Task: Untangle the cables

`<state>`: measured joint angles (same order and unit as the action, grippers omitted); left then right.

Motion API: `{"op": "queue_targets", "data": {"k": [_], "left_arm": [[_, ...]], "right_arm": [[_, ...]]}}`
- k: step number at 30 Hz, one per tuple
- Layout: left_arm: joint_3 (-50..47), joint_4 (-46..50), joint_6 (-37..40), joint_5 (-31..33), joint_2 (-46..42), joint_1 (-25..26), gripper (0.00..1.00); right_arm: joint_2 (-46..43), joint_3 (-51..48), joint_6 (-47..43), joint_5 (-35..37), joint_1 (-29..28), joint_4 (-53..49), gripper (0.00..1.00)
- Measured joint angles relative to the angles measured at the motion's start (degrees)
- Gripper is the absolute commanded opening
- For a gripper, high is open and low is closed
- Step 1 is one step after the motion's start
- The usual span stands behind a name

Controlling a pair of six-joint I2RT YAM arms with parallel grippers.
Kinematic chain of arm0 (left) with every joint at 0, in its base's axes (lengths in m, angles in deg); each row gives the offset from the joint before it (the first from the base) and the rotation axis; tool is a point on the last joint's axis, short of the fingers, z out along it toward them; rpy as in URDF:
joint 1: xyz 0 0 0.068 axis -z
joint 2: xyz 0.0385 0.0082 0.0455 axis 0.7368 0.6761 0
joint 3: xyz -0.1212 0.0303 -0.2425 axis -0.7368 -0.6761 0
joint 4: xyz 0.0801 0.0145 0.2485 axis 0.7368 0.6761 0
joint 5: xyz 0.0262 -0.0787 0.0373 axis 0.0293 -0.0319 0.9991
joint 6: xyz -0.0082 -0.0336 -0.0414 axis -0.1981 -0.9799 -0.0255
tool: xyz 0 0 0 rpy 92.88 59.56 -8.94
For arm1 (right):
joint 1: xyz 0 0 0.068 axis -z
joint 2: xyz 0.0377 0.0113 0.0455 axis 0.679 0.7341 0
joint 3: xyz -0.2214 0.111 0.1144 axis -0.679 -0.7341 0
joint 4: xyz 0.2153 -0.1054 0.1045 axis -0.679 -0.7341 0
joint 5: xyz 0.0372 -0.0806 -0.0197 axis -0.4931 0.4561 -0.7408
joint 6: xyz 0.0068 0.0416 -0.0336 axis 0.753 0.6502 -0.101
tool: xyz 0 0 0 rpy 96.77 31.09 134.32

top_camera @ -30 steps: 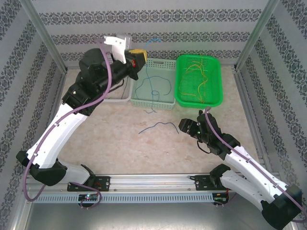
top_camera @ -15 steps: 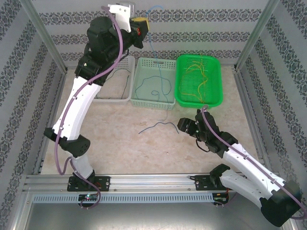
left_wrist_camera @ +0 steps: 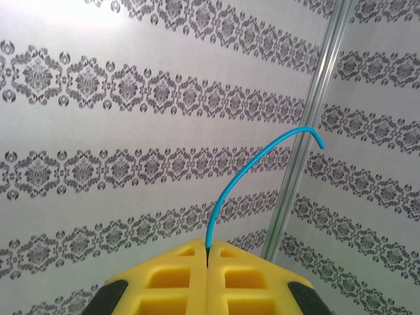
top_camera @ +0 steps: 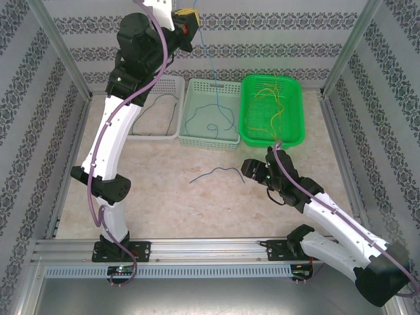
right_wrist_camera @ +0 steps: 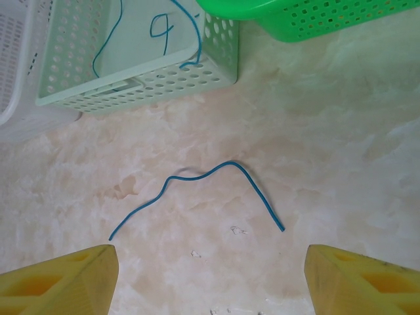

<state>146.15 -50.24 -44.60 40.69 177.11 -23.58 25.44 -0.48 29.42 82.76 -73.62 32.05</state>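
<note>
**drawing one blue strand clear of the middle basket**

the left gripper is raised high against the back wall. its yellow fingers are pressed together on the end of a blue cable, and a short free tip arcs above them. in the top view the rest of that strand hangs down toward the pale green basket, where other blue cables lie looped on the floor. whether the lower end is clear of them cannot be told.

the right gripper is spread wide and empty, low over the surface. one loose blue cable lies flat just ahead of it, apart from the baskets. yellow cables rest in the bright green basket, and a dark cable in the white basket.

good practice, as a judgement:
- lift slowly and straight up, so that loops slide off rather than tighten.
- watch whether a second strand rises with the first.
- if one does, the free right gripper is well placed to hold it down.
- the grip sits near the cable's end, so a snag could pull it out.
</note>
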Motion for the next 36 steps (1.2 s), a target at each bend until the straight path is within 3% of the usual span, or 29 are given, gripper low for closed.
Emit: {"op": "queue_targets", "data": {"k": [18, 26, 36], "left_arm": [[2.8, -5.4, -0.2, -0.9, 2.3, -1.2, 0.00], [2.8, -7.6, -3.6, -0.9, 8.0, -5.5, 0.00], [3.0, -11.3, -11.0, -4.3, 9.1, -6.4, 0.00]], "right_arm": [[2.3, 0.8, -0.2, -1.1, 1.1, 0.3, 0.75], [1.7, 0.8, -0.2, -1.1, 1.5, 0.3, 0.75], [0.9, 0.8, -0.2, -1.1, 1.9, 0.1, 0.75]]}}
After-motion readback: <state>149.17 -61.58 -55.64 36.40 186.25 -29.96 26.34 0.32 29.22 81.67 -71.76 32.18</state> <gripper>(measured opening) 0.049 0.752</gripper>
